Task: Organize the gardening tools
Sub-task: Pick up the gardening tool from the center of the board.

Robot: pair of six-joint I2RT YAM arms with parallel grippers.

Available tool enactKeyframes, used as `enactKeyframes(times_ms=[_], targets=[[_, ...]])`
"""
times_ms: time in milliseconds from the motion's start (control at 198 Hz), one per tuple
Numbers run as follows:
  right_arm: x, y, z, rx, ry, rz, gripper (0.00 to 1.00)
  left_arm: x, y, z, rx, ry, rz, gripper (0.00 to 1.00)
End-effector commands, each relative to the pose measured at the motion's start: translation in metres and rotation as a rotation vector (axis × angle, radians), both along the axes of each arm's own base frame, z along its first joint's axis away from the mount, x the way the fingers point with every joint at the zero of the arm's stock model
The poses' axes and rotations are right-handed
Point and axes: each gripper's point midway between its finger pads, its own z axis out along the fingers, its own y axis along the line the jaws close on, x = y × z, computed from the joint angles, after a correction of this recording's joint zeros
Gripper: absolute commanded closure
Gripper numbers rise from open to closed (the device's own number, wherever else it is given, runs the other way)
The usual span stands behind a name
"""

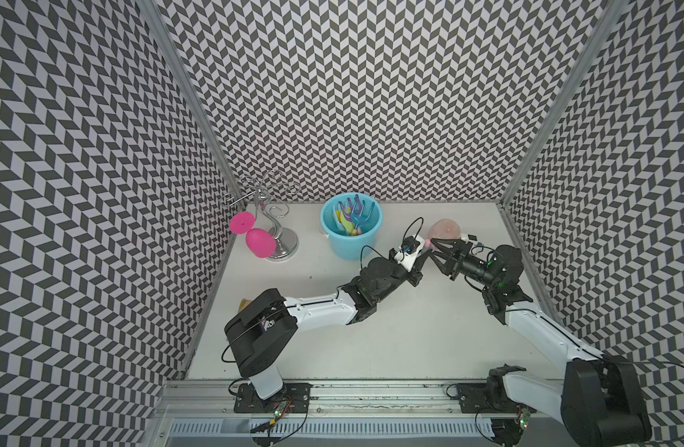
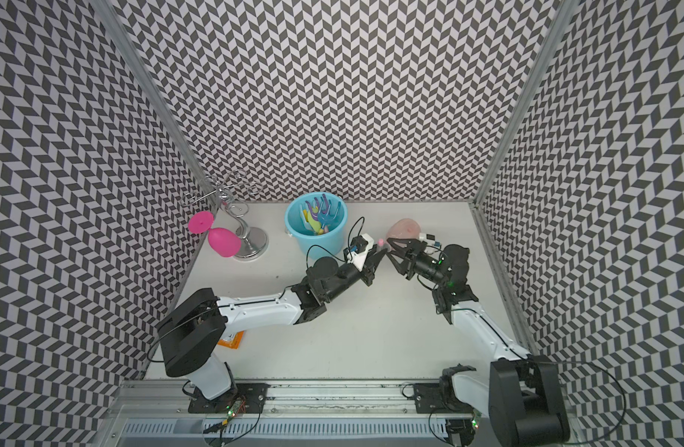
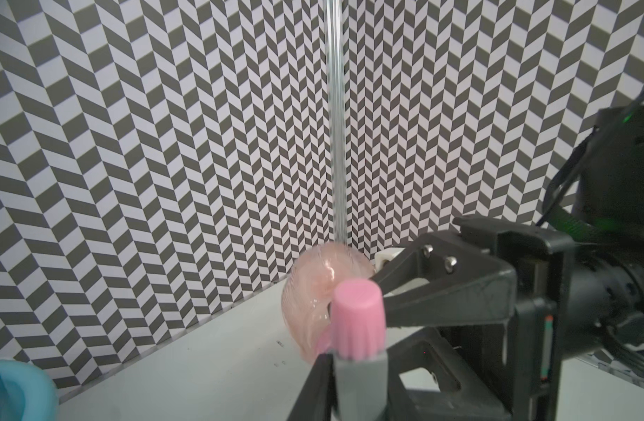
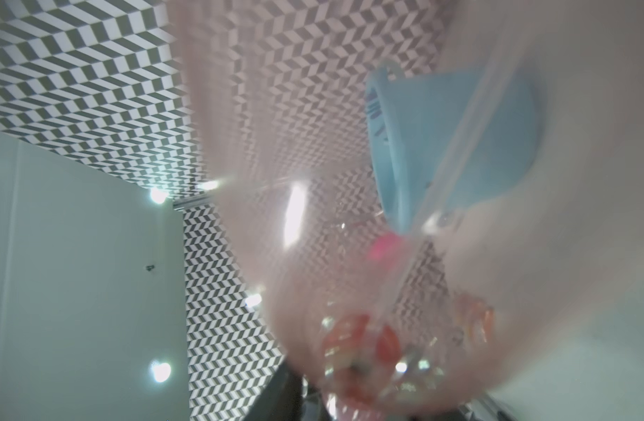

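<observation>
Blue bucket (image 1: 350,247) stands upright at the back of the white table (image 1: 410,340), near the centre. Inside it is a bundle of gardening tools (image 1: 352,216), handles down and heads up. A blue fork (image 1: 362,216) and a purple fork (image 1: 348,207) show above the rest; the others overlap too much to sort.

Spray bottle (image 1: 445,228) is outside the bucket, to its right, held off the table on a tilt between both arms. The body is translucent pink, and whether it holds anything cannot be told.

Left gripper (image 1: 425,251) is clamped tight on the bottle's grey head (image 3: 360,379), just below the pink nozzle cap (image 3: 357,313).

Right gripper (image 1: 435,251) has its jaws spread to either side of the bottle's neck. Whether they grip it cannot be told.

Through the pink body, the right wrist view shows the bucket.
</observation>
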Motion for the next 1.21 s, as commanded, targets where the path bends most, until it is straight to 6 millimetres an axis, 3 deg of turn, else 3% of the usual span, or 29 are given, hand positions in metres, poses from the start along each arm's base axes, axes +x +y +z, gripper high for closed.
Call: enactKeyframes(times_ms=[0, 202, 339, 440, 587, 719, 906, 1048, 1210], targets=[[-0.01, 0.002, 0.016, -0.056, -0.121, 0.055, 0.39, -0.003, -0.007, -0.001, 0.056, 0.04, -0.025, 0.99], [-0.011, -0.019, 0.002, -0.237, -0.197, 0.059, 0.25, 0.016, 0.018, -0.005, 0.116, 0.148, 0.023, 1.0], [-0.014, -0.026, -0.01, -0.415, -0.29, 0.085, 0.23, 0.033, 0.042, -0.008, 0.161, 0.249, 0.044, 1.0], [-0.007, -0.041, -0.018, -0.659, -0.369, 0.053, 0.22, 0.041, 0.054, -0.011, 0.218, 0.331, 0.024, 1.0], [0.001, -0.056, -0.002, -0.91, -0.502, -0.034, 0.21, 0.045, 0.069, -0.012, 0.295, 0.418, -0.003, 1.0], [-0.002, -0.04, 0.012, -1.044, -0.637, -0.065, 0.21, 0.045, 0.078, -0.011, 0.341, 0.467, -0.03, 0.99], [-0.024, 0.005, 0.025, -1.126, -0.879, -0.071, 0.21, 0.043, 0.089, -0.003, 0.37, 0.488, -0.045, 0.98], [-0.037, 0.016, 0.041, -1.124, -1.02, -0.126, 0.22, 0.038, 0.094, 0.007, 0.366, 0.487, -0.054, 0.98], [-0.043, 0.025, 0.042, -1.184, -1.095, -0.102, 0.22, 0.03, 0.095, 0.014, 0.359, 0.499, -0.075, 0.98]])
